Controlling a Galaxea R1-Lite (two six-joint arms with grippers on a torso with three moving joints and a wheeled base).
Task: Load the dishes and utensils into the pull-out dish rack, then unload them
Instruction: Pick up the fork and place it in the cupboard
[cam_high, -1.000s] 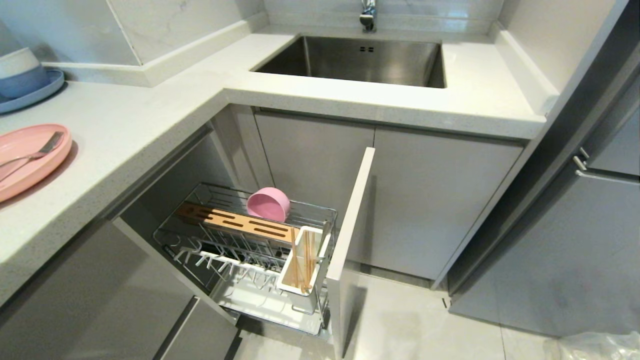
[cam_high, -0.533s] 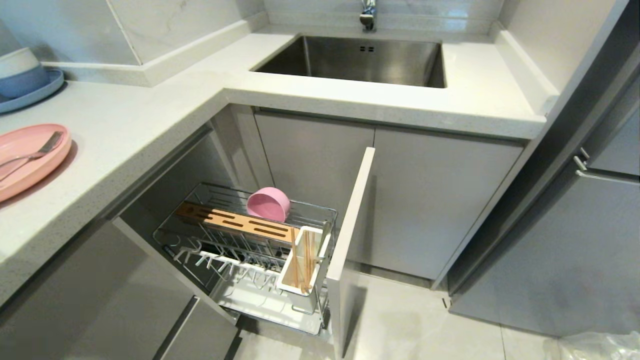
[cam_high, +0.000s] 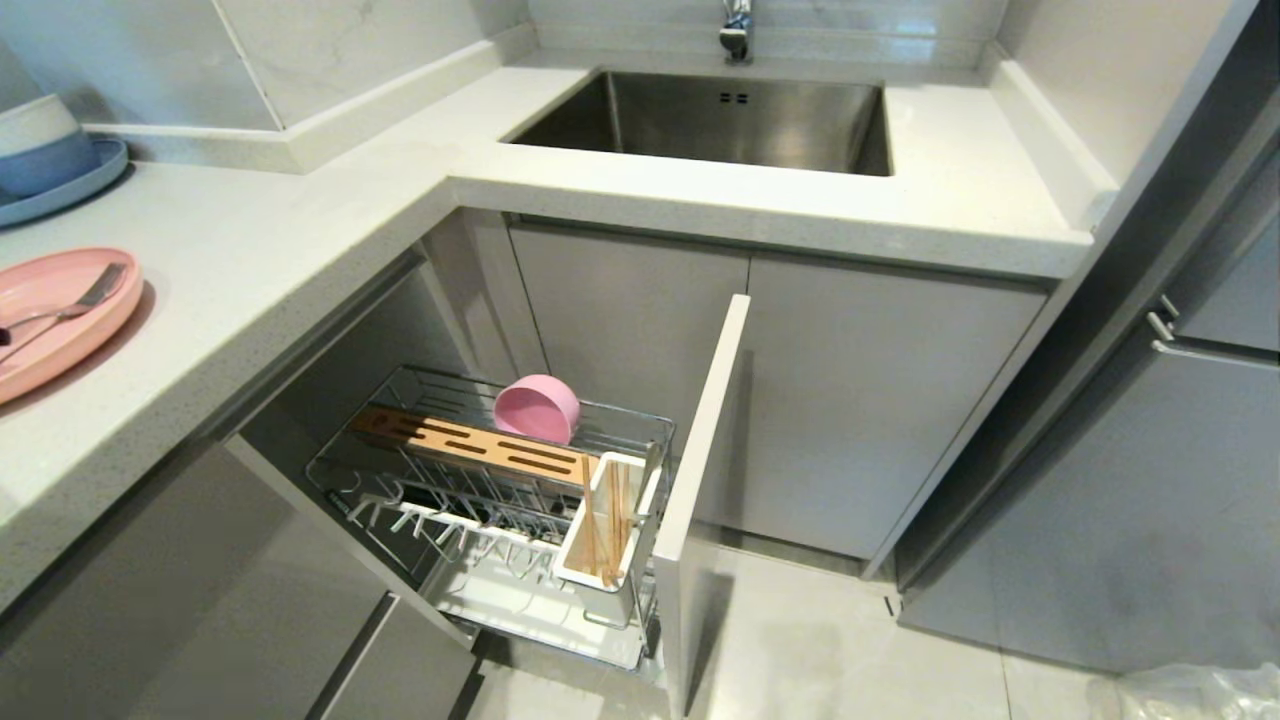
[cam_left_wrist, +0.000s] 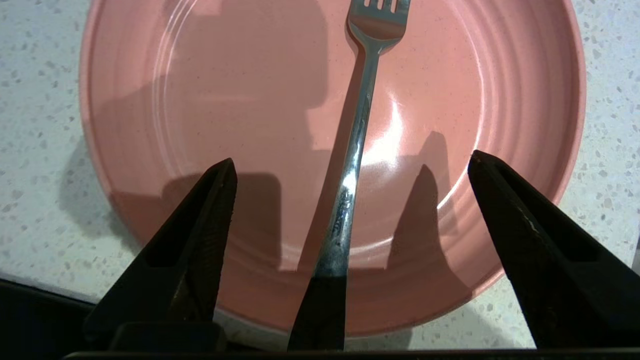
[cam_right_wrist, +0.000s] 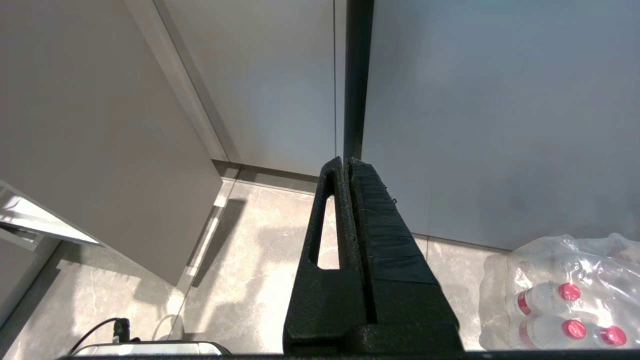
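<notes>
Pale speckled countertop (cam_high: 300, 230), steel sink (cam_high: 720, 120), grey cabinets (cam_high: 860, 400).

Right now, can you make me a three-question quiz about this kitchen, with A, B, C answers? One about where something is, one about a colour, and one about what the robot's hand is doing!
1. Where is the fork?
A. In the sink
B. On the pink plate
C. In the white holder

2. What colour is the bowl in the rack?
A. Pink
B. Green
C. Black

3. How is the left gripper?
A. Shut on the fork
B. Shut on the plate
C. Open, holding nothing

Answers:
1. B: the fork lies flat across the pink plate on the counter.
2. A: the bowl on its side at the back of the rack is pink.
3. C: the left gripper hangs over the plate with its fingers spread wide on either side of the fork, touching nothing.
</notes>
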